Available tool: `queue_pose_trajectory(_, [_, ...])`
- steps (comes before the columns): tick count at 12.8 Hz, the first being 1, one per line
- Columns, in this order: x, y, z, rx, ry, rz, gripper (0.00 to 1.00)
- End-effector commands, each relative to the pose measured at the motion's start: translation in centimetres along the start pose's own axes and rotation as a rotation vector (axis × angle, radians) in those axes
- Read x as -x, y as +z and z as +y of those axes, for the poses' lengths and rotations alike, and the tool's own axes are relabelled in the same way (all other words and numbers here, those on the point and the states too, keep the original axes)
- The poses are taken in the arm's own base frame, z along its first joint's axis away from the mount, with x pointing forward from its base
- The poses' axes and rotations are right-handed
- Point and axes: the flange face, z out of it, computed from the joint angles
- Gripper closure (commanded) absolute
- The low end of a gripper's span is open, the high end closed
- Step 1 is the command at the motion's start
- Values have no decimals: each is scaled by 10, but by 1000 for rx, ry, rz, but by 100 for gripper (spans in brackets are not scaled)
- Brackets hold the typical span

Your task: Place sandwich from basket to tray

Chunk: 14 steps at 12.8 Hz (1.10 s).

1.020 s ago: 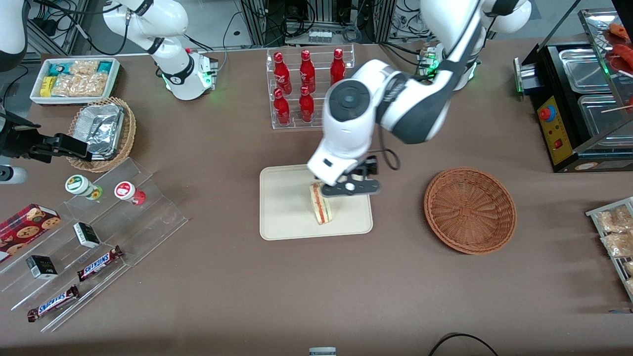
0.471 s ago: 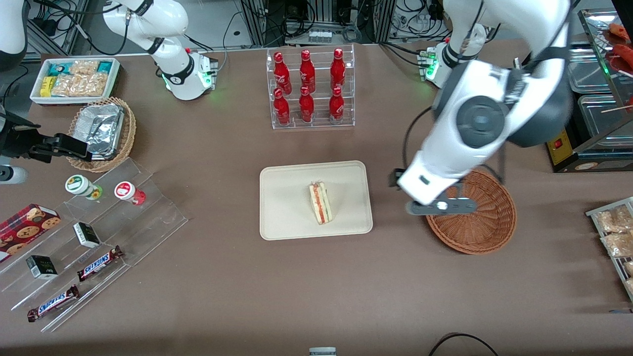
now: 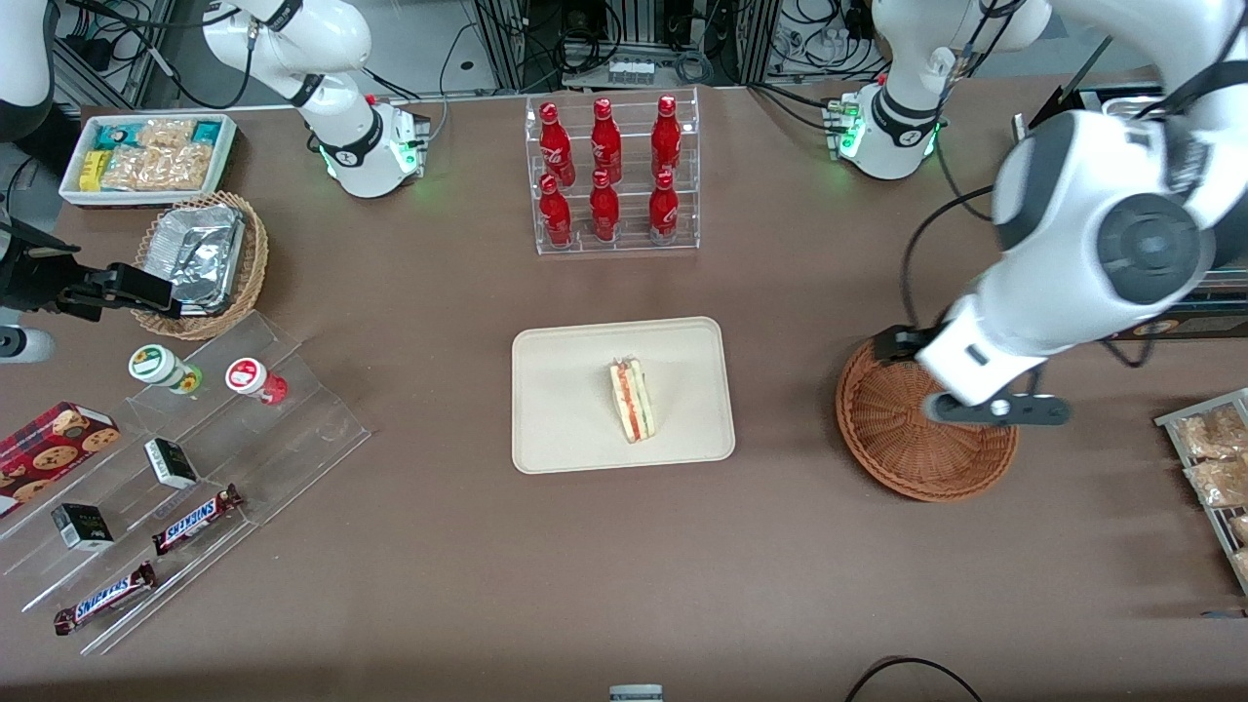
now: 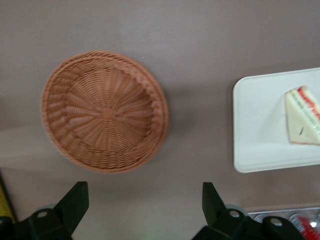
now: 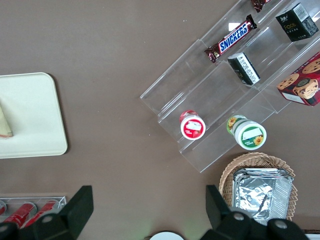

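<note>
Sandwich [image 3: 634, 400] is already on the tray [image 3: 565, 429], sitting near the middle, well clear of the rim; basket [image 3: 907, 458] has nothing in it. I've got the gripper [image 3: 994, 409] hanging above the basket toward the working arm's end of the table, jaws spread wide and holding nothing, as the wrist cam shows with bare table between the fingers [image 4: 75, 202]. Risks from here look small. Main one I'd flag: if I bring the arm low, it could clip the basket rim and shove the light wicker across the table. Second: any pass over the tray could nudge the wedge or tip its layers apart. The sandwich itself is a pale triangular wedge standing on its edge, red, orange and green filling visible along one edge, looks intact, not squashed.
</note>
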Motion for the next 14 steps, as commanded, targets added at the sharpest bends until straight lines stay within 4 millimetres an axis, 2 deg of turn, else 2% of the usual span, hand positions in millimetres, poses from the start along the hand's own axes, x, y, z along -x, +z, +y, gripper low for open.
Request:
queue_pose_trajectory(1, [33, -13, -30, 21, 42, -3, 0])
queue_pose_trajectory(7, [64, -37, -51, 9, 42, -33, 0])
queue_pose_trajectory(8, [74, -38, -64, 12, 20, -36, 0])
queue_pose_trajectory(10, [80, -38, -77, 16, 28, -55, 0])
queue_pose_trajectory(12, [90, -45, -97, 24, 38, -68, 0])
queue_pose_trajectory(14, [99, -53, -105, 25, 24, -72, 0])
